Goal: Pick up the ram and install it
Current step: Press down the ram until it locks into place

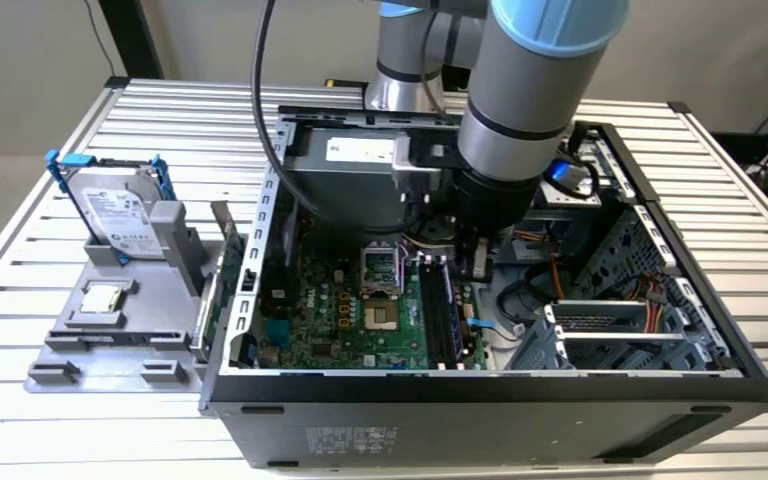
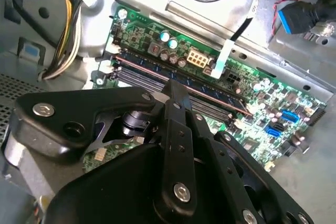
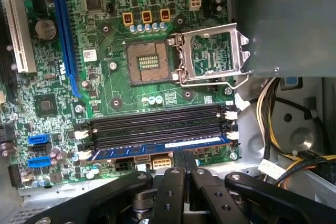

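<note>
One long blue-edged ram (image 3: 157,149) sits in its slot.

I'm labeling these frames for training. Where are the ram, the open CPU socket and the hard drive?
ram (image 3: 157,152): first wrist view, middle of its blue top edge, standing in a slot.
open CPU socket (image 3: 148,62): first wrist view, its contact field.
hard drive (image 1: 120,210): exterior view, its silver face.

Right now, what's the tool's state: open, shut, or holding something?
Tool: shut, fingers together, nothing visibly between them; its tip sits right at the ram, which lies in the outermost memory slot on the motherboard.
</note>
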Robot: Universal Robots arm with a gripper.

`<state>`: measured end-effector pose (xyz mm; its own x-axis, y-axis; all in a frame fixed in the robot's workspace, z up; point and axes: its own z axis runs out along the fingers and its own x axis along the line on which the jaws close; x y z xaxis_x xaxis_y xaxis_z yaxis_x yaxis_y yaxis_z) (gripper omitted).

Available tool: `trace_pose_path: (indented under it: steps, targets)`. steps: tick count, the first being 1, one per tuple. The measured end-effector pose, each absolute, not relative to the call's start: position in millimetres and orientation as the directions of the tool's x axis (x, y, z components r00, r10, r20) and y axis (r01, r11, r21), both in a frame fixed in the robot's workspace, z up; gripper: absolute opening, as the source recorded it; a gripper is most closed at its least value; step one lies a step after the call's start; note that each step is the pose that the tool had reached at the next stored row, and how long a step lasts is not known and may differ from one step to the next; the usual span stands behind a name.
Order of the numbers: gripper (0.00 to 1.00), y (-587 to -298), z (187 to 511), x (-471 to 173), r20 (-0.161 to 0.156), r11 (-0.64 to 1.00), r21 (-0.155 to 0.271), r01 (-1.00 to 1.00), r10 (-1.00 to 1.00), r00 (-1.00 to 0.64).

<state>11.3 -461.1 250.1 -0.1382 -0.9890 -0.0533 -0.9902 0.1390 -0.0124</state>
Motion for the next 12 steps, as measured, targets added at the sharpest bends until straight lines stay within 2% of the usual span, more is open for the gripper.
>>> trace_pose_path:
  steps: [12]
  targets:
    - [0.0, -475, 250, 11, -0.053, 0.101, -0.012, -0.995, -0.994, -0.1]
